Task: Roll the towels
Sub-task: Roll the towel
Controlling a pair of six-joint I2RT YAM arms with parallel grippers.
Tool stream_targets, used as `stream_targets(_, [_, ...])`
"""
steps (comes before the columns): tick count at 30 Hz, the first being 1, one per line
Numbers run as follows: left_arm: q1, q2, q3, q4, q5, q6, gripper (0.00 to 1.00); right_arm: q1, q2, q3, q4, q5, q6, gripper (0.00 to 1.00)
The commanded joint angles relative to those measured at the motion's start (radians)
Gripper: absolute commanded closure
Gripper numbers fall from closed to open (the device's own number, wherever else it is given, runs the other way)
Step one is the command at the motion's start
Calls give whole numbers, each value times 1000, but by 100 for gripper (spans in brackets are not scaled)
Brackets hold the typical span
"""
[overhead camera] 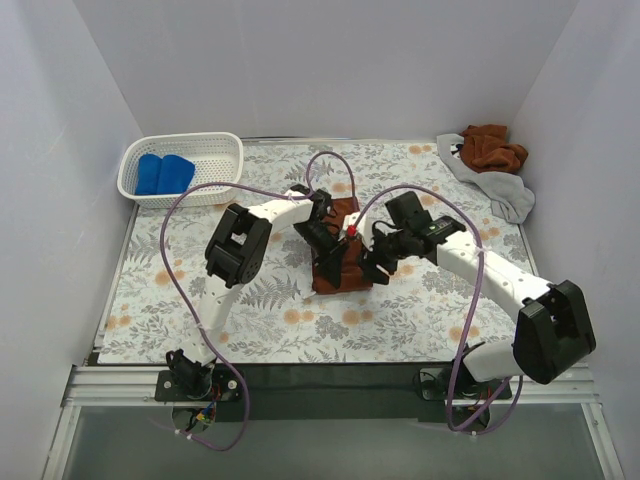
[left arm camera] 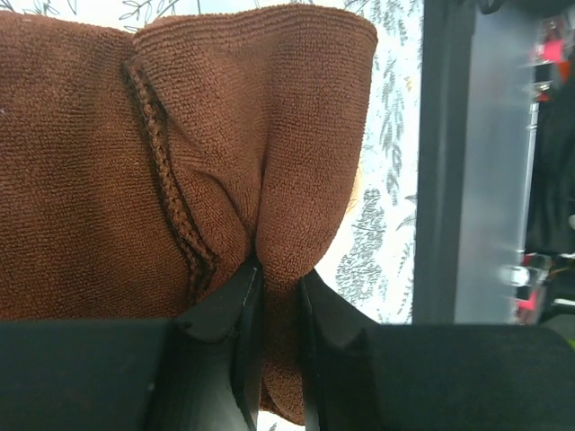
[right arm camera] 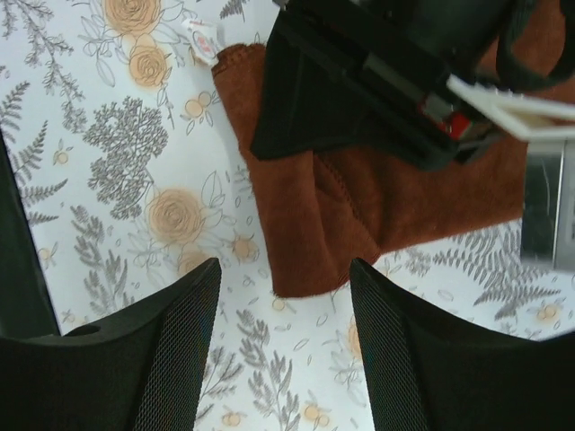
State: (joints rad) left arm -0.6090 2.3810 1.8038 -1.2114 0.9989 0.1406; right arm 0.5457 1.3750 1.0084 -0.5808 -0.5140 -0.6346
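Bases: both arm bases (overhead camera: 190, 380) sit at the near edge of the bench (overhead camera: 200, 310), the left one at near left and the right one at near right, each with a purple cable looping up its arm.
Bench cover: a pale cloth printed with grey ferns and orange flowers.
Right fingers: the right fingers (right arm camera: 171, 350) stand wide apart and hold nothing. They hover over the bench just near and right of the centre towel, whose near corner shows in the gap between them.
Centre towel: the rust-brown towel (overhead camera: 340, 272) lies in the middle of the bench, bunched and partly folded over itself. A small white label (right arm camera: 202, 38) sticks out at one corner.
Left fingers: the left fingers (left arm camera: 235, 332) stand narrow, pinching a raised fold of the rust-brown towel at its near side. The cloth is gathered into a ridge between them, and a stitched hem (left arm camera: 166, 189) runs down to the pinch.
Basket: a white perforated basket (overhead camera: 215, 145) stands at the far left corner of the bench. Two bright blue towels (overhead camera: 165, 173) lie side by side at its left end and look rolled.
Far right pile: a second rust-brown towel (overhead camera: 490, 148) lies crumpled in the far right corner, on top of a light grey towel (overhead camera: 500, 190) that spreads toward the near side, unrolled.
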Motion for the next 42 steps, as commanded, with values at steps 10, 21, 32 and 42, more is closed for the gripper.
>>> stream_targets(10, [12,130,-12,-45,-85,42,80,145,140,-108,289,106,-63,46])
stream_targets(21, [15,40,-102,-28,-62,96,76,151,262,-142,270,85,-79,98])
stream_targets(32, [164,-354,-373,205,12,19,57,126,306,-44,-53,-170,-125,99])
stream_targets(42, [244,-765,-698,498,-149,-99,54,76,516,122,-209,-339,-62,99])
